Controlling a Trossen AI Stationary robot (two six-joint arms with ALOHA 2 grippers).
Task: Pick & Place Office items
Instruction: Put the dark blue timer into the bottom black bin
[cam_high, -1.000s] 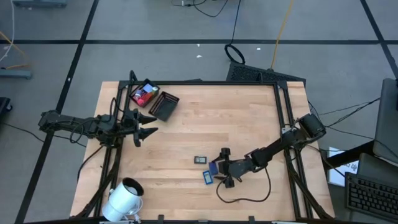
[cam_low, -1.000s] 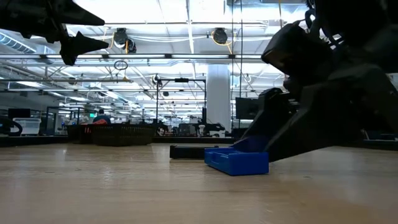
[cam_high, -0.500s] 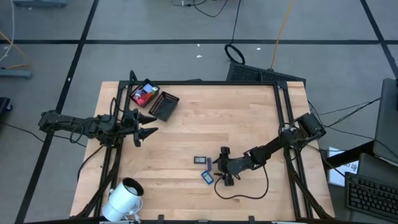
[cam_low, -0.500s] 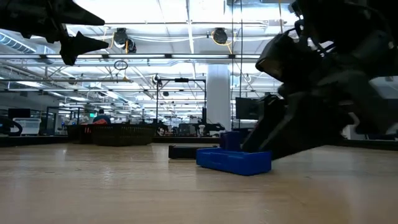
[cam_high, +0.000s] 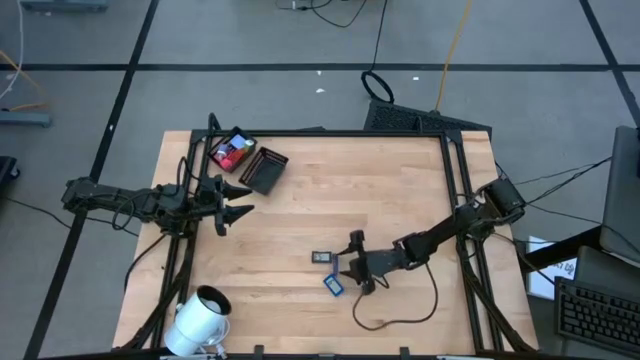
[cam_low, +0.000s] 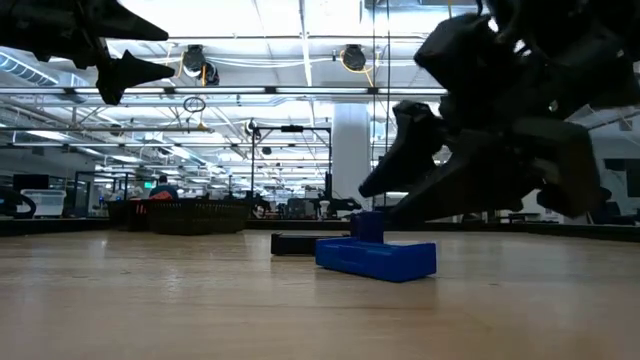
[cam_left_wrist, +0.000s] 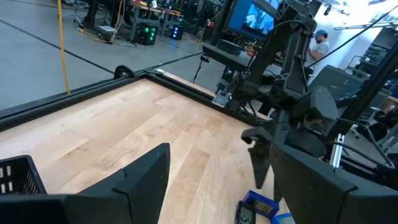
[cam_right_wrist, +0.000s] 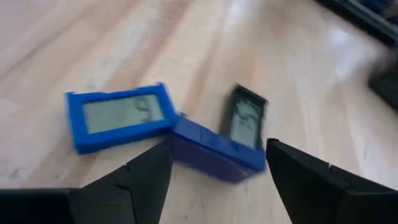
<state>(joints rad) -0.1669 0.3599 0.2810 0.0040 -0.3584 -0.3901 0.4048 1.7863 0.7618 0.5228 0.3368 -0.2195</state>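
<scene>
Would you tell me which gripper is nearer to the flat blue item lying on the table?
The right. The right gripper hovers, jaws open, right beside the flat blue item, with another blue piece just beyond its fingertips. The left gripper waits far across the table, near the black tray.

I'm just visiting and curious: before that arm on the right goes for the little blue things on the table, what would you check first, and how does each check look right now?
1. Right gripper jaws open: ok.
2. Jaws empty: ok, nothing held.
3. Dark blue item lined up between the jaws: ok in the right wrist view.
4. Neighbours clear of the target: not ok; the blue display item touches it, and the black display item seems to.
5. Left gripper out of the way: ok, waiting open near the black tray.
</scene>
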